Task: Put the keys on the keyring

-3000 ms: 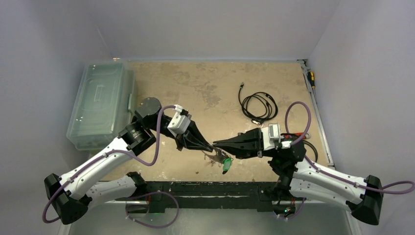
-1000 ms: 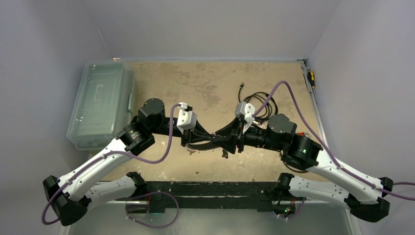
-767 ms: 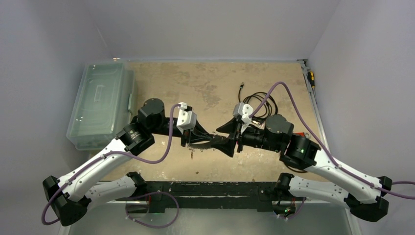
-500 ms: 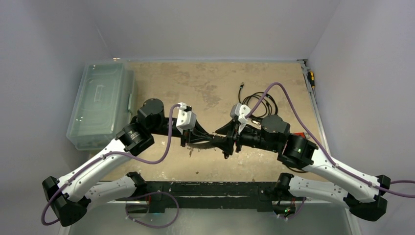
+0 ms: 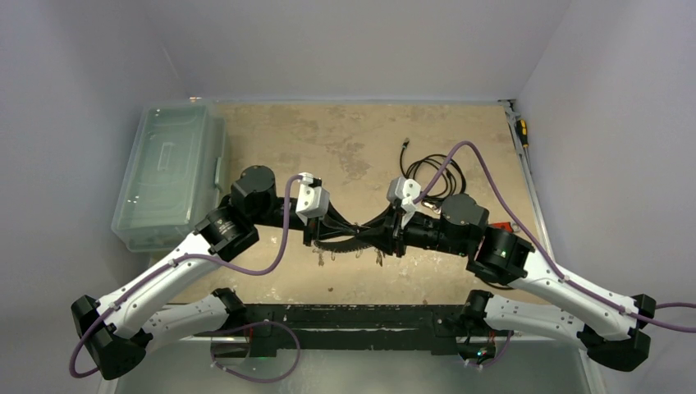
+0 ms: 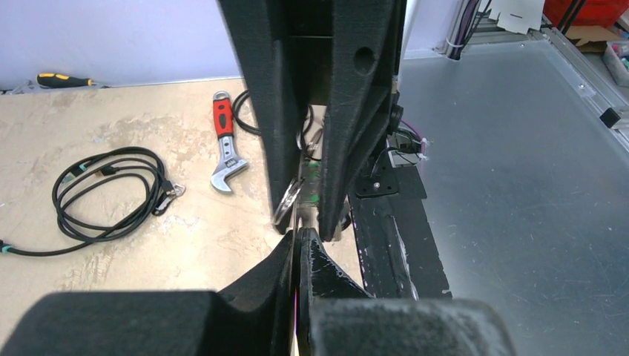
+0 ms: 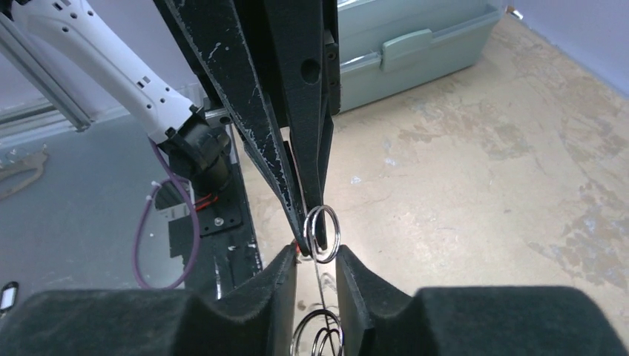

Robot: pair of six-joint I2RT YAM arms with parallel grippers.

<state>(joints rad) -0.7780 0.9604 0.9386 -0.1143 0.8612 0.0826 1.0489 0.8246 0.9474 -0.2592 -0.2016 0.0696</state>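
Two arms meet mid-air over the mottled tan bench (image 5: 328,148): left pincer (image 7: 303,242) clenched on the thin silver wire keyring (image 7: 323,233), right pincer (image 7: 317,261) nearly closed just beside it, grip impossible to tell, and no coloured-headed keys visibly threaded, so threading looks unfinished.

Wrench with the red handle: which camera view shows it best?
Left wrist: the wrench lies whole and unobstructed on the table, beside the black cable. In the top view the right arm hides nearly all of it. The right wrist view misses it.
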